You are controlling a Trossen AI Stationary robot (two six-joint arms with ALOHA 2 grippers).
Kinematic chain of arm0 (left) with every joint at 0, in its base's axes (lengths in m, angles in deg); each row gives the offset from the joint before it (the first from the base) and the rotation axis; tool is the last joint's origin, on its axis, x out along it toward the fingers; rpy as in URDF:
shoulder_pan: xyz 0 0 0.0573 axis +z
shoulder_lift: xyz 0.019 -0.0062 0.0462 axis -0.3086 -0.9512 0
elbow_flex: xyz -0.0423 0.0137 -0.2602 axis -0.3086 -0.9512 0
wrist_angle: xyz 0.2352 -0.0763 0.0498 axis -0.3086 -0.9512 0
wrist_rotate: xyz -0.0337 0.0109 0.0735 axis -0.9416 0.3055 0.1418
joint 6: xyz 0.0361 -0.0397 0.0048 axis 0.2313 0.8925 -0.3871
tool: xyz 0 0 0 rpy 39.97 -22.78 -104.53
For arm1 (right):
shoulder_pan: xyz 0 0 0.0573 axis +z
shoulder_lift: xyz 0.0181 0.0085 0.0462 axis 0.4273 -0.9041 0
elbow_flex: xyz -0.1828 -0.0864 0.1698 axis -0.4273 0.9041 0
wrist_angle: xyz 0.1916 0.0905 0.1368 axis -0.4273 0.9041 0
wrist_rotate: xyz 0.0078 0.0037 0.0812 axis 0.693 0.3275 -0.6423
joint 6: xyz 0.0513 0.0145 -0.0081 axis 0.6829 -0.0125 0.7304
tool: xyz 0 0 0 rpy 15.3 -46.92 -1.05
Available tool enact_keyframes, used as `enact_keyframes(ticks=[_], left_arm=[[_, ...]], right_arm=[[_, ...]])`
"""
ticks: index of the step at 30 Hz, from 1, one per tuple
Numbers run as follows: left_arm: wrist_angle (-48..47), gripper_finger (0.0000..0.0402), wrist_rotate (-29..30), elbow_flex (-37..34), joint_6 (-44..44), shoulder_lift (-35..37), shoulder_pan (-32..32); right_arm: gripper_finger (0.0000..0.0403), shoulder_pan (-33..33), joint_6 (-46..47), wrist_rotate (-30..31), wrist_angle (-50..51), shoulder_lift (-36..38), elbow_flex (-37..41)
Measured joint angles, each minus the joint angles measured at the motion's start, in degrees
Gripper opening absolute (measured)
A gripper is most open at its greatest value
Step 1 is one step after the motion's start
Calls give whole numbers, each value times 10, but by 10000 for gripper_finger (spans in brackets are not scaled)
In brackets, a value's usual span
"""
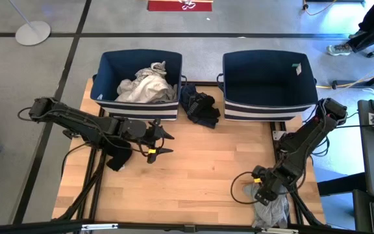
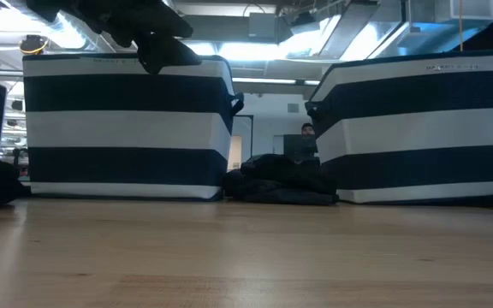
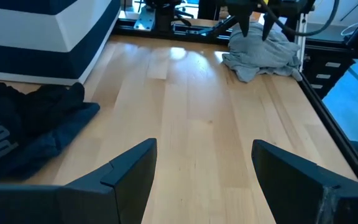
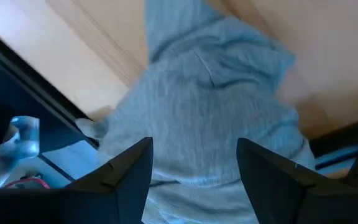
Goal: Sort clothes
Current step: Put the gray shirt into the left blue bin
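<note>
Pale wooden bench (image 1: 200,175) carries two large navy fabric bins with striped bases along its far edge. Left-hand bin (image 1: 137,104) holds a heap of white and cream garments (image 1: 147,84); right-hand bin (image 1: 269,107) looks empty inside.

Between the bins, at the far edge: a crumpled dark navy garment (image 1: 199,107), printed lettering visible in the left wrist view. Not yet sorted. Another dark piece (image 1: 117,158) lies on the bench under the left arm.

Light grey soft garment (image 1: 269,209) sits at the near right corner, partly hanging over the bench edge.

Right gripper (image 1: 262,194) hangs directly over this grey garment, fingers spread, nothing between them; the cloth fills its wrist view just beyond the fingertips. Left gripper (image 1: 163,143) hovers above the bench middle, left of centre, fingers also spread and empty.

Step in hand, as judged: right arm about to pick the grey garment. Next move calls for dropping onto the bunched cloth, pinching a fold, then lifting clear of the edge, likely to the light pile's bin.
</note>
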Motion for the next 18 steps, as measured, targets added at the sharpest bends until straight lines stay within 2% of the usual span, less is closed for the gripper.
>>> enact_keyframes(ticks=[6,9,12,15,18], left_arm=[[1,253,0,0,-4,0,0],[1,253,0,0,-6,0,0],[1,253,0,0,-14,0,0],[1,253,0,0,-14,0,0],[1,253,0,0,-14,0,0]], right_arm=[[231,17,5,-14,-12,-55,0],[231,15,-37,-27,-35,-90,0],[230,15,-81,-13,-49,-120,-1],[210,15,-128,6,-55,-143,-3],[168,15,-172,30,-54,-156,-3]])
